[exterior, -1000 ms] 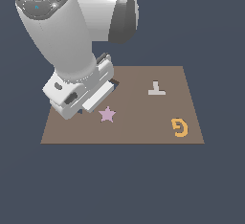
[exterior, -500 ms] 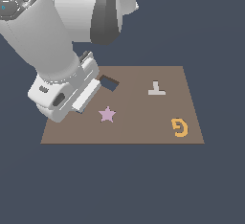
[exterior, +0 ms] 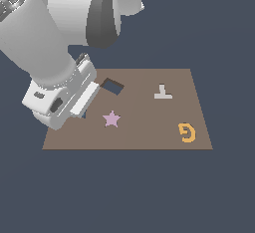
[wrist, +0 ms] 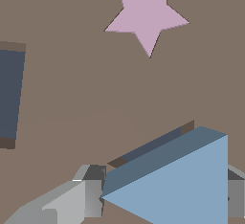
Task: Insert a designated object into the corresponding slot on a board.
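In the wrist view my gripper (wrist: 162, 198) is shut on the light-blue triangle (wrist: 186, 184), with a grey finger (wrist: 91, 193) at its tip and another at its far side. Just beyond the triangle's edge shows a sliver of the dark triangular slot (wrist: 152, 146) with a brown-shadowed rim. The triangle sits close over that slot, slightly offset from it. The brown board (exterior: 149, 137) lies flat in the exterior view. There my arm's white wrist housing (exterior: 62, 100) covers the board's left part and hides the fingers, triangle and slot.
A pink star (exterior: 112, 119) (wrist: 146, 15) lies near the gripper. The dark four-sided cut-out (exterior: 113, 86) (wrist: 9, 94) is behind it. A grey T piece (exterior: 163, 92) and an orange letter G (exterior: 187, 132) sit on the board's right half.
My wrist has shifted toward the exterior view's left and slightly lower. This uncovered the four-sided cut-out that it hid one second ago. The pieces on the board have not moved.
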